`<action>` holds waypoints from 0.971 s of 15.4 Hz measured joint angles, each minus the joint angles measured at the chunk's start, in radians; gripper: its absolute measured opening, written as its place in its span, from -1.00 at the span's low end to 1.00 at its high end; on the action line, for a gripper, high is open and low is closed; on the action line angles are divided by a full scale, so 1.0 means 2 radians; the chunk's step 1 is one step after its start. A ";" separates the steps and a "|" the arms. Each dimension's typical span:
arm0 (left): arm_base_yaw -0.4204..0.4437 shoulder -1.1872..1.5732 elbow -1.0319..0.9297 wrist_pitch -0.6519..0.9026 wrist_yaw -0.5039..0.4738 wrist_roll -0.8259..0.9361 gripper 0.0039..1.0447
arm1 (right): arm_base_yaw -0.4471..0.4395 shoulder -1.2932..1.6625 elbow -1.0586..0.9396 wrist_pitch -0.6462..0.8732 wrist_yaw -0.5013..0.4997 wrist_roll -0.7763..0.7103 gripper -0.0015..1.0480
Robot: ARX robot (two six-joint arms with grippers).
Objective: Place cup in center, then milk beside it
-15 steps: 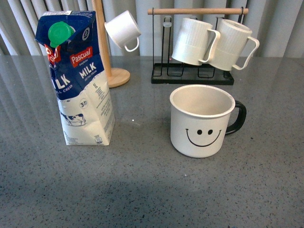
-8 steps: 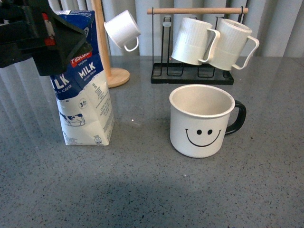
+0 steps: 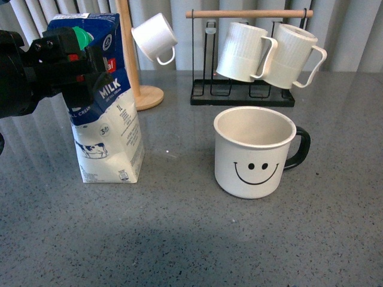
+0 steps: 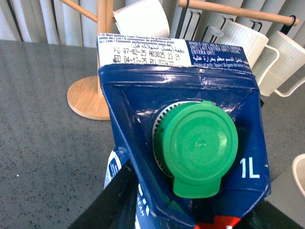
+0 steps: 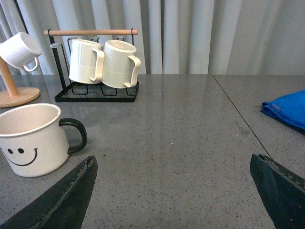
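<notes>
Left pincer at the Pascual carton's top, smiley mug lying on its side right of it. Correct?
No: the smiley mug stands upright, mouth up, not on its side; the front view shows it. The rest holds: left pincer at the top of the Pascual milk carton, mug to its right.

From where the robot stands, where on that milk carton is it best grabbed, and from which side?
Probably the flat upper walls of the milk carton, below the sloped top, approached from the robot's left, where the left gripper is. It stands upright, and the cup stands to its right.
</notes>
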 joint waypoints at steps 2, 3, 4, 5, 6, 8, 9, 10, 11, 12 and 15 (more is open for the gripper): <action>-0.002 0.000 0.000 -0.002 -0.006 -0.002 -0.53 | 0.000 0.000 0.000 0.000 0.000 0.000 0.87; -0.002 -0.001 0.000 -0.003 -0.006 -0.002 -0.73 | 0.000 0.000 0.000 0.000 0.000 0.000 0.87; -0.004 -0.005 0.000 -0.007 -0.010 -0.002 -0.89 | 0.000 0.000 0.000 0.000 0.000 0.000 0.87; -0.010 -0.018 -0.001 -0.015 -0.017 -0.002 -0.96 | 0.000 0.000 0.000 0.000 0.000 0.000 0.87; -0.015 -0.030 -0.005 -0.020 -0.022 -0.002 -0.96 | 0.000 0.000 0.000 0.000 0.000 0.000 0.87; -0.035 -0.062 -0.008 -0.034 -0.050 -0.002 -0.96 | 0.000 0.000 0.000 0.000 0.000 0.000 0.87; -0.049 -0.078 -0.008 -0.038 -0.069 -0.002 -0.96 | 0.000 0.000 0.000 0.000 0.000 0.000 0.87; -0.067 -0.092 -0.009 -0.042 -0.090 -0.002 -0.96 | 0.000 0.000 0.000 0.000 0.000 0.000 0.87; -0.091 -0.102 -0.009 -0.045 -0.113 -0.002 -0.96 | 0.000 0.000 0.000 0.000 0.000 0.000 0.87; -0.112 -0.103 -0.009 -0.049 -0.131 -0.004 -0.96 | 0.000 0.000 0.000 0.000 0.000 0.000 0.87; -0.153 -0.079 -0.008 -0.056 -0.166 -0.021 -0.96 | 0.000 0.000 0.000 0.000 0.000 0.000 0.87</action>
